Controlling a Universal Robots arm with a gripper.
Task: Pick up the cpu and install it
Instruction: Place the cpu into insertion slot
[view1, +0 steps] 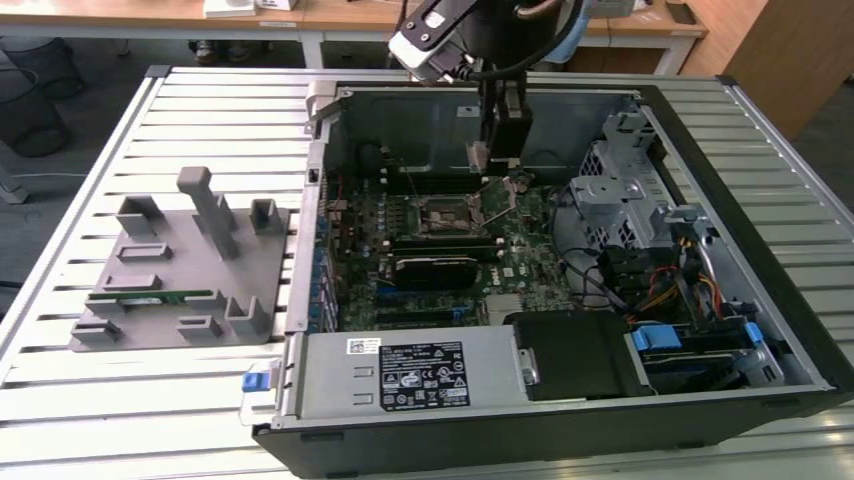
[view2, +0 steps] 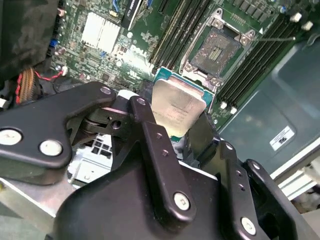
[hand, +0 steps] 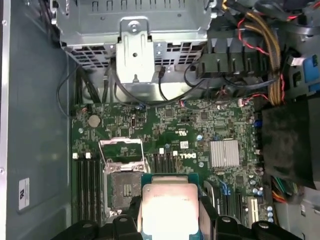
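Jaws are clamped on the cpu (view2: 177, 107), upper centre of the exterior view. It hangs over the motherboard (hand: 200, 127) near the open socket (view2: 216, 50), inside the case (view1: 534, 445).

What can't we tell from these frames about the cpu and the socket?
- cpu underside: faces away from the camera in both wrist views, so just its metal top shows.
- cpu side edges: covered by the fingers of the gripper in the second wrist view.
- socket pins: too small to tell in both wrist views.
- Height of the cpu above the socket: cannot be judged in the exterior view.
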